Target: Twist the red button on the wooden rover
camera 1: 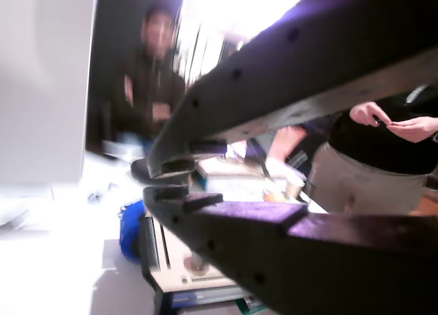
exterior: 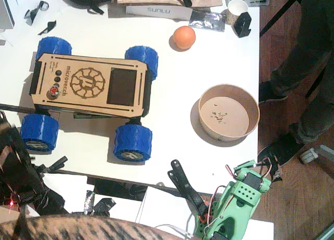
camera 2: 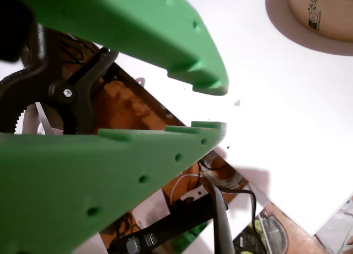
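The wooden rover (exterior: 88,83) with its blue wheels stands at the table's upper left. Its red button (exterior: 53,92) sits on the deck's left end, beside small black buttons. My black left arm (exterior: 15,162) is at the lower left, clear of the button. In a wrist view the left gripper (camera 1: 163,181) has its dark tips almost together, holding nothing, and hangs above the blurred rover (camera 1: 198,260). My green right arm (exterior: 237,201) is folded at the bottom edge. The right gripper (camera 2: 212,106) is open over bare table and holds nothing.
An orange ball (exterior: 183,37) lies to the right of the rover. A round cardboard bowl (exterior: 228,112) stands at the right, and its rim (camera 2: 320,16) shows in a wrist view. A black clamp (exterior: 182,185) sits at the near edge. A person's legs (exterior: 302,68) stand to the right.
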You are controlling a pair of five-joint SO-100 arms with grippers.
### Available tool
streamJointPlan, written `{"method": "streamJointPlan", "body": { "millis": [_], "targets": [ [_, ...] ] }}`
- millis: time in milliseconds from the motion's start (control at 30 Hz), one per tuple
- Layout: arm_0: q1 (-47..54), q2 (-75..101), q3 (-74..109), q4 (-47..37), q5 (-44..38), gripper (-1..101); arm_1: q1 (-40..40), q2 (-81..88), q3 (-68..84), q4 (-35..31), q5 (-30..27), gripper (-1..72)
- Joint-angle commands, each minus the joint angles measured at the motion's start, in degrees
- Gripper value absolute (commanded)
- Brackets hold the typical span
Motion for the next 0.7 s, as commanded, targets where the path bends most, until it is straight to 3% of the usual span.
{"method": "streamJointPlan", "body": {
  "millis": [0,233,667],
  "targets": [
    [-0.35,5.10,0.26,1.05,0.44,0,0.09,0.09,-0.26,0.35,-0.53,2.5],
    [-0.35,6.33,-0.35,7.56,0.53,0,0.09,0.09,-0.26,0.44,-0.53,2.5],
    [-0.35,6.33,-0.44,7.65,0.62,0,0.09,0.09,-0.26,0.44,-0.53,2.5]
  ]
}}
